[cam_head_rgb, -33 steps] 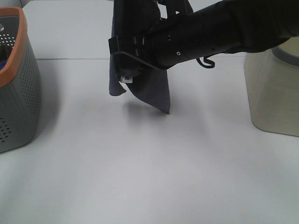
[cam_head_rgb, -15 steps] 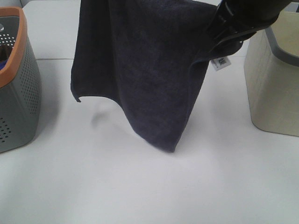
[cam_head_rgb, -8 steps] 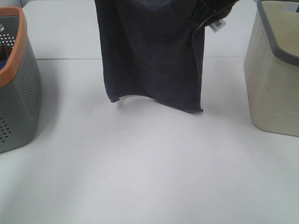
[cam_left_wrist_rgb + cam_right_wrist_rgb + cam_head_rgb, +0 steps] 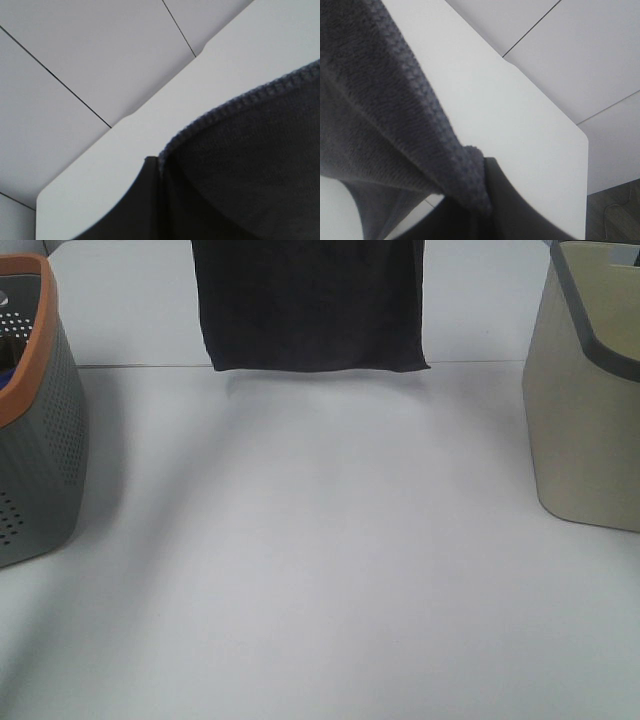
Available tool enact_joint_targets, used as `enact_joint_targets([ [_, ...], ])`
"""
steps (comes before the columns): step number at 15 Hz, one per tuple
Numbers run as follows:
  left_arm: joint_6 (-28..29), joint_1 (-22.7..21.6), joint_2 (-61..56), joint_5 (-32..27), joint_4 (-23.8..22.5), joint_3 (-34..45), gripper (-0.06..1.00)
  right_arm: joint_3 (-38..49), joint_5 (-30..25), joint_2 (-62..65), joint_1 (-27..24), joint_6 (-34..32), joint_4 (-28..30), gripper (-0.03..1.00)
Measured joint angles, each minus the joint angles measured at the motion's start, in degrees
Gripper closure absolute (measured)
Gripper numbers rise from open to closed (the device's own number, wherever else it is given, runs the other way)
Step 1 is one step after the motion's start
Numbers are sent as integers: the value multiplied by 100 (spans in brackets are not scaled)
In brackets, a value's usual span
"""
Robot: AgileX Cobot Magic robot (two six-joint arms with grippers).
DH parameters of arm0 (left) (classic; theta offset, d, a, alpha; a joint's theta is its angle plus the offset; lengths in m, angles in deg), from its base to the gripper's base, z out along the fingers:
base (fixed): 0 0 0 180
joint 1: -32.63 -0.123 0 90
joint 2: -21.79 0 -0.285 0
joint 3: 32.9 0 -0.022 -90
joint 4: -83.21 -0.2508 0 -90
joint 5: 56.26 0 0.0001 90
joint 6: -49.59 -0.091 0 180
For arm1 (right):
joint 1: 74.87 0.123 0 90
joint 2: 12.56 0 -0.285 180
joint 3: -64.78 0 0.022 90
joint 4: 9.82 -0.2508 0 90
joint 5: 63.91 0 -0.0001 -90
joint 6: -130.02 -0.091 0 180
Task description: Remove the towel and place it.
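Observation:
The towel [image 4: 310,305], dark navy-charcoal, hangs flat and spread out from the top edge of the exterior high view, its straight bottom hem level above the far part of the table. Both grippers are above that view's frame. In the left wrist view my left gripper [image 4: 159,167] is shut on one top corner of the towel [image 4: 250,165], whose stitched hem curves away from the dark finger [image 4: 135,210]. In the right wrist view my right gripper [image 4: 481,200] pinches the other corner of the towel [image 4: 380,100], which bunches at the dark finger [image 4: 515,215].
A grey perforated basket with an orange rim [image 4: 40,440] stands at the left edge of the white table [image 4: 320,570]. A beige bin with a grey rim [image 4: 585,420] stands at the right. A seam crosses the table under the towel's hem.
The towel went from hanging bunched and slanted off the right arm to stretched flat between both grippers. Its bottom edge has risen, and the right arm has left the exterior high view.

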Motion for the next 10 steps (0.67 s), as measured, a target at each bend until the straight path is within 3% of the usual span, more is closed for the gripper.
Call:
enact_joint_targets([
  [5, 0, 0, 355, 974, -115, 0, 94, -6, 602, -321, -223, 6, 57, 94],
  [10, -17, 0, 607, 1054, -195, 0, 94, -11, 1014, -556, -561, 6, 149, 94],
])
